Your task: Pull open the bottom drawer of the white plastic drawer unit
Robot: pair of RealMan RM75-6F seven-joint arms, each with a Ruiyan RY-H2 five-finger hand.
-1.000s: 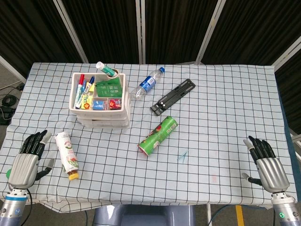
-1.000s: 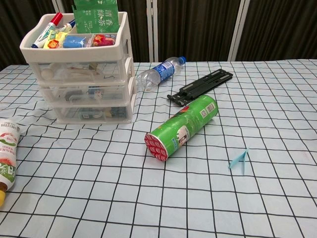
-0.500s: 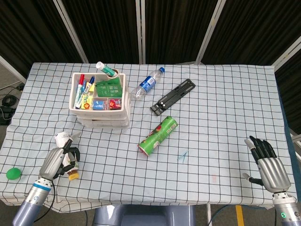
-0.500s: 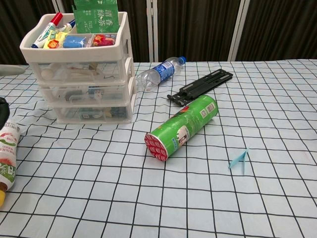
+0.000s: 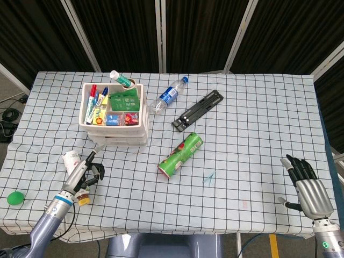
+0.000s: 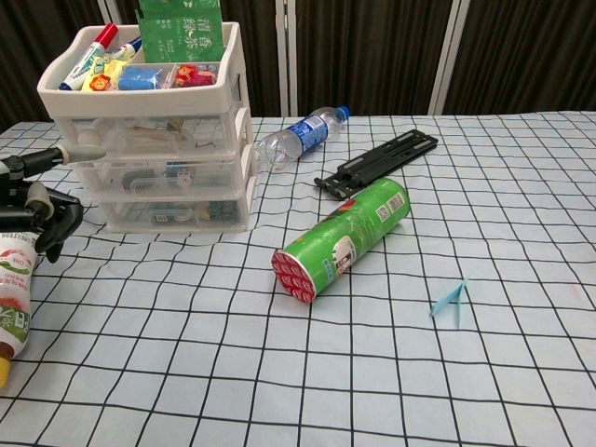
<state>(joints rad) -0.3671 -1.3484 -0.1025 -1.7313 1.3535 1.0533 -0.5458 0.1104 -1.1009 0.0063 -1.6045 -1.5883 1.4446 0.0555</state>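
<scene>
Drawer unit: white plastic three-drawer unit (image 5: 115, 121), upper left of the head view; open top tray holds markers and packets. Bottom drawer (image 6: 172, 213) sits flush, closed.
Left hand: left hand (image 5: 86, 171) lower left, one finger stretched toward the unit's base, others curled in; holds nothing. In the chest view it enters at the left edge (image 6: 37, 200), fingertip just short of the drawer fronts.
Right hand: right hand (image 5: 308, 187) lower right corner, fingers apart, empty.
Under left hand: white tube with an orange cap (image 5: 75, 172).
Centre: green cylindrical can (image 5: 180, 155) lying on its side.
Upper centre: clear plastic water bottle (image 5: 168, 97); black folding stand (image 5: 197, 110).
Surface: black-and-white checked tablecloth (image 5: 252, 134).
</scene>
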